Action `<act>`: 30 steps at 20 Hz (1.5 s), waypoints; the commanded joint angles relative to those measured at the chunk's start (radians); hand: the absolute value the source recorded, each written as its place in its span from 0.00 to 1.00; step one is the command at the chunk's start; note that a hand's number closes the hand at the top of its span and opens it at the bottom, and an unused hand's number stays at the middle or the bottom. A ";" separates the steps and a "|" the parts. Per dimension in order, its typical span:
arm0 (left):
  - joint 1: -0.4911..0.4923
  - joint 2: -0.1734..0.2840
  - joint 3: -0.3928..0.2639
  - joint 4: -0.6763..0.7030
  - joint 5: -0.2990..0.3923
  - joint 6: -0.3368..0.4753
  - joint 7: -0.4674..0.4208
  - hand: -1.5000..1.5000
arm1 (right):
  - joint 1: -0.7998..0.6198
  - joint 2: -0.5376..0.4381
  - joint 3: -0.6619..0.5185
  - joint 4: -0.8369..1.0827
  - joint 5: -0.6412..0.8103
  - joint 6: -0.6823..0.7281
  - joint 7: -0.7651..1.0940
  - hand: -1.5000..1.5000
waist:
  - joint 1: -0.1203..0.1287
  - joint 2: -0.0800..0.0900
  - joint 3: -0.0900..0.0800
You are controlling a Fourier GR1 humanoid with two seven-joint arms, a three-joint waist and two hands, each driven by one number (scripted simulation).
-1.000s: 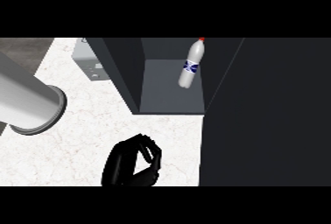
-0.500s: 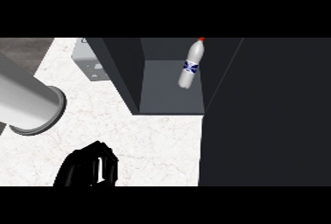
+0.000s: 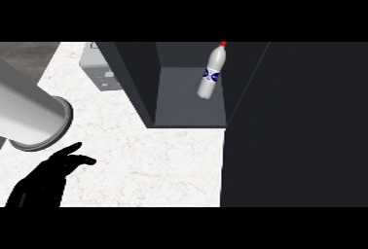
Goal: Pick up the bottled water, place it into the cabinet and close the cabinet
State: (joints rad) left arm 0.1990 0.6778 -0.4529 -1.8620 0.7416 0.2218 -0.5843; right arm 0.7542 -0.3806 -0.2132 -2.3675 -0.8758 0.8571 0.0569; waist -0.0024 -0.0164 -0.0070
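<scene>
Standing inside the open cabinet (image 3: 188,109), the bottled water (image 3: 211,78) rests on the shelf floor close to the right inner wall, red cap toward the back. One black hand (image 3: 45,177) shows at the lower left over the white table (image 3: 158,160), fingers relaxed and spread, holding nothing, well apart from the bottle; which hand it is cannot be told. A grey cylindrical object stands just above it.

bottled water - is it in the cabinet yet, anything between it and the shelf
Nothing visible stands between them: the bottled water already stands inside the open cabinet, on its shelf floor. The one hand in view is down on the counter, apart from it.
</scene>
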 commanded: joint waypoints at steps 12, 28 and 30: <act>0.185 0.173 0.199 -0.071 0.142 -0.141 -0.013 0.00 | -0.132 -0.066 0.159 -0.294 0.149 -0.043 0.153 1.00 | 0.042 -0.014 -0.010; 0.300 0.251 0.317 -0.052 0.210 -0.261 -0.041 0.00 | -0.448 -0.056 0.440 -0.185 0.174 -0.245 0.320 1.00 | 0.059 -0.024 -0.018; 0.314 0.262 0.336 -0.040 0.213 -0.276 -0.048 0.00 | -0.482 -0.048 0.479 -0.178 0.185 -0.292 0.352 1.00 | 0.051 -0.024 -0.017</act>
State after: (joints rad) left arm 0.4920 0.9177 -0.1470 -1.9055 0.9441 -0.0275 -0.6258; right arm 0.3167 -0.4351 0.2292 -2.3507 -0.8272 0.6678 0.3239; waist 0.0469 -0.0406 -0.0247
